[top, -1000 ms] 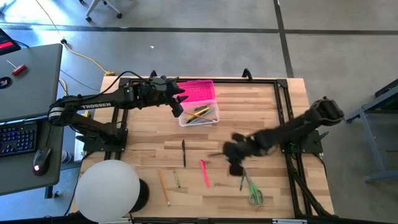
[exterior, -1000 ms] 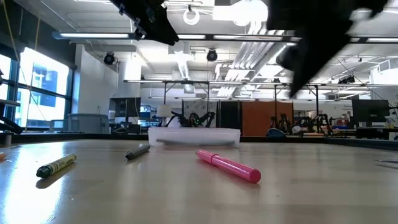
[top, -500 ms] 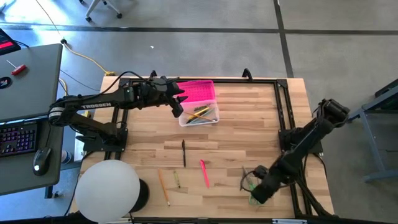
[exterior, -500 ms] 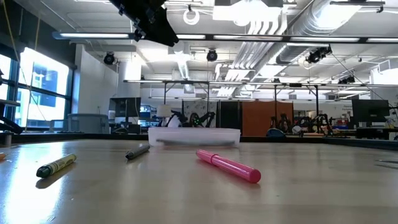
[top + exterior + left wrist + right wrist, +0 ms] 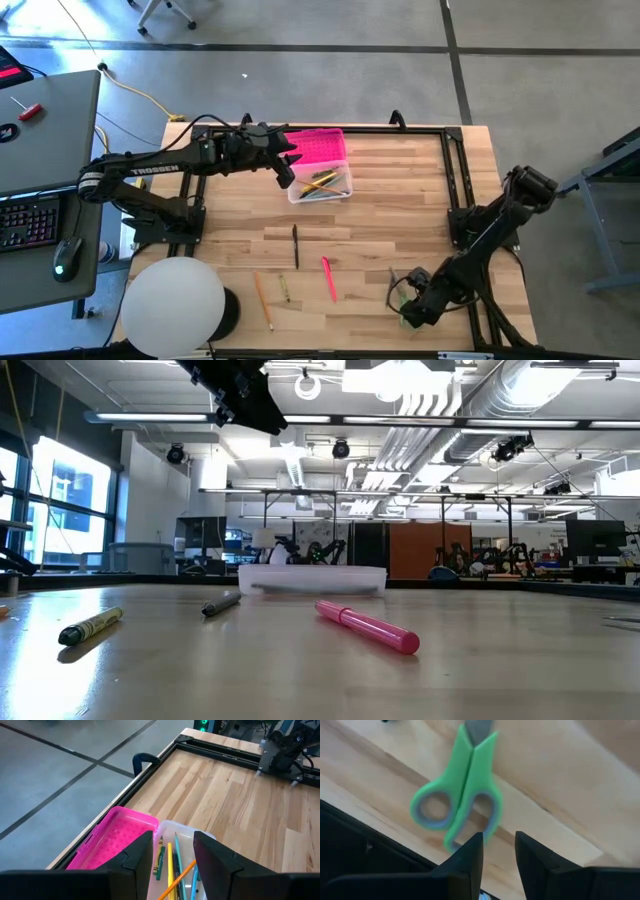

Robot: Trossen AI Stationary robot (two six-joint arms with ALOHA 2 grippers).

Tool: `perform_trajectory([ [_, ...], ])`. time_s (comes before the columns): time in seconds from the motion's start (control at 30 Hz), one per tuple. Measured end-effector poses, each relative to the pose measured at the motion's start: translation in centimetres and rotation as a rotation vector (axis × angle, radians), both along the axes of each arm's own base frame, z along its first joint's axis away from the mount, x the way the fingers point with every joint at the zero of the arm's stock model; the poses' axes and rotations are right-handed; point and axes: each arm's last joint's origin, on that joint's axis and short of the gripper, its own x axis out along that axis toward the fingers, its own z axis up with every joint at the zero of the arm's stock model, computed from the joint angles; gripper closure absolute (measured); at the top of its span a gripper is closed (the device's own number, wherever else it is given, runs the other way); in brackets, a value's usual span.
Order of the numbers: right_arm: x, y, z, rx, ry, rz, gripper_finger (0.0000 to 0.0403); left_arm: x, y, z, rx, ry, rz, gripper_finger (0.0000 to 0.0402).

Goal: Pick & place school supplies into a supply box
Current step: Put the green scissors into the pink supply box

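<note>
The supply box stands at the far middle of the table, its clear base (image 5: 320,186) holding several pens and its pink lid (image 5: 318,147) open behind it. My left gripper (image 5: 172,855) hovers open above the box's left end. Green-handled scissors (image 5: 457,802) lie flat near the table's near right corner. My right gripper (image 5: 498,851) points steeply down over their handle end, open, with one fingertip (image 5: 470,851) in front of a handle loop. A black pen (image 5: 296,245), a pink pen (image 5: 329,278), an orange pencil (image 5: 263,300) and a yellow-green marker (image 5: 284,289) lie loose on the table.
A white dome (image 5: 175,305) sits at the near left corner. Black frame rails (image 5: 455,190) run along the table's far and right sides. A desk with a keyboard (image 5: 28,220) stands beyond the left edge. Bare wood lies between the box and the loose pens.
My right gripper has swung from the middle of the table toward the near right corner, sinking and rolling about its own line, and now stands over the scissors. It has left the low view.
</note>
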Motion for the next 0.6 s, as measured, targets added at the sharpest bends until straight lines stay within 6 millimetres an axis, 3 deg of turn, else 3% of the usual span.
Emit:
perform_trajectory([
  [0.6,0.6,0.7,-1.5,-0.004,-0.009,0.006,0.0312,0.0,0.0,0.0,0.0,0.002,0.001,0.0227],
])
